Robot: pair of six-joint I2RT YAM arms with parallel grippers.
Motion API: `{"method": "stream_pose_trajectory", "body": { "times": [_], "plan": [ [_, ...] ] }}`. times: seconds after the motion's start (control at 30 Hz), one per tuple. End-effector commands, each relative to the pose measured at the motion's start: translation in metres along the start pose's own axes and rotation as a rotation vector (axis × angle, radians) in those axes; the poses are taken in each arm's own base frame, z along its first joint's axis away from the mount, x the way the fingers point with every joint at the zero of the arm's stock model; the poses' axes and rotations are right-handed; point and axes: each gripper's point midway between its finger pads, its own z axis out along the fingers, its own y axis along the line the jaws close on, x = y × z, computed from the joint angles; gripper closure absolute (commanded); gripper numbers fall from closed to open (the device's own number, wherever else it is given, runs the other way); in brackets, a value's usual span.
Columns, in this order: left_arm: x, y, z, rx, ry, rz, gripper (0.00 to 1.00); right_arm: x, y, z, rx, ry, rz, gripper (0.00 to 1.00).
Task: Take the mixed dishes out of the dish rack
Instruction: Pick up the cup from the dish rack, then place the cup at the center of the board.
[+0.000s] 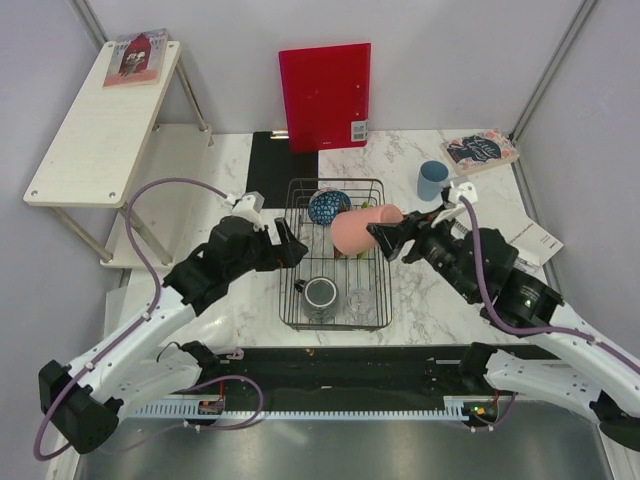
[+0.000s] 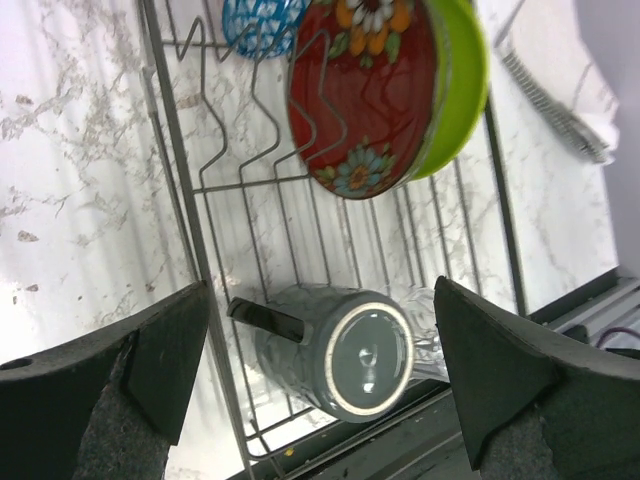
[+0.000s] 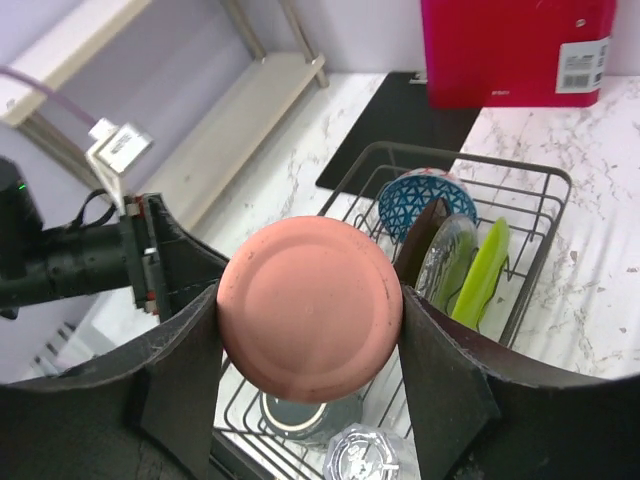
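My right gripper (image 1: 378,236) is shut on the pink cup (image 1: 356,229) and holds it on its side above the dish rack (image 1: 335,181); its base faces the right wrist view (image 3: 308,315). My left gripper (image 1: 294,246) is open and empty at the rack's left edge, above the dark grey mug (image 2: 340,350) and clear glass (image 2: 428,318). The blue patterned bowl (image 1: 328,207), dark red plate (image 2: 360,90), clear glass plate (image 3: 445,265) and lime-green dish (image 2: 457,90) stand in the rack. The light blue cup (image 1: 432,180) is on the table to the right.
A red folder (image 1: 324,95) leans on the back wall behind a flat black mat (image 1: 270,165). A book (image 1: 480,150) and a paper sheet (image 1: 538,240) lie at the right. A white shelf (image 1: 100,120) stands at the far left.
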Motion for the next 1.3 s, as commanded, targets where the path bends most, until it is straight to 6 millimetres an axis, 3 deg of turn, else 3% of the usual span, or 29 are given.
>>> {"method": "stream_pose_trajectory", "body": {
  "times": [0.0,0.03,0.07,0.13,0.17,0.2,0.27,0.4,0.5,0.67,0.83,0.97,1.07,1.13,1.17,1.23,1.27],
  "plan": [
    [-0.039,-0.026,-0.024,0.118,-0.18,-0.092,0.01,-0.01,-0.02,-0.01,0.067,-0.159,0.149,1.0],
    [-0.045,-0.033,-0.03,0.161,-0.216,-0.121,0.01,-0.017,-0.017,-0.011,0.039,-0.206,0.183,1.0],
    [-0.06,-0.046,-0.038,0.238,-0.293,-0.141,0.02,-0.005,-0.02,-0.009,0.036,-0.202,0.199,1.0],
    [-0.061,-0.051,-0.053,0.334,-0.358,-0.23,0.01,-0.013,-0.017,-0.014,0.001,-0.264,0.285,1.0],
    [-0.081,-0.066,-0.069,0.444,-0.458,-0.252,0.02,-0.009,-0.017,-0.012,-0.01,-0.278,0.305,1.0],
    [-0.069,-0.071,-0.073,0.52,-0.442,-0.255,0.05,-0.011,-0.015,-0.015,-0.032,-0.298,0.327,1.0],
    [-0.063,-0.09,-0.086,0.658,-0.399,-0.263,0.06,-0.016,-0.006,-0.015,-0.097,-0.332,0.352,1.0],
    [-0.06,-0.12,-0.105,0.873,-0.36,-0.219,0.17,-0.021,0.021,-0.008,-0.219,-0.316,0.334,1.0],
    [-0.055,-0.123,-0.102,0.92,-0.327,-0.256,0.24,-0.024,0.037,-0.004,-0.289,-0.307,0.336,1.0],
    [-0.055,-0.123,-0.1,0.917,-0.32,-0.27,0.24,-0.028,0.05,-0.001,-0.346,-0.306,0.34,1.0],
    [-0.056,-0.124,-0.103,0.927,-0.327,-0.262,0.26,-0.019,0.061,0.005,-0.398,-0.268,0.351,1.0],
    [-0.055,-0.125,-0.104,0.935,-0.325,-0.256,0.48,-0.01,0.063,0.011,-0.398,-0.237,0.354,1.0],
    [-0.054,-0.126,-0.105,0.939,-0.322,-0.249,0.79,-0.007,0.061,0.012,-0.388,-0.228,0.349,1.0],
    [-0.054,-0.124,-0.105,0.932,-0.322,-0.247,0.93,-0.005,0.059,0.013,-0.375,-0.22,0.346,1.0],
    [-0.054,-0.124,-0.105,0.928,-0.326,-0.247,0.98,-0.003,0.057,0.013,-0.366,-0.218,0.343,1.0],
    [-0.055,-0.121,-0.105,0.91,-0.33,-0.239,0.98,-0.002,0.052,0.011,-0.341,-0.214,0.336,1.0],
    [-0.058,-0.121,-0.108,0.903,-0.338,-0.233,0.98,-0.003,0.046,0.012,-0.311,-0.222,0.327,0.8]
  ]
}}
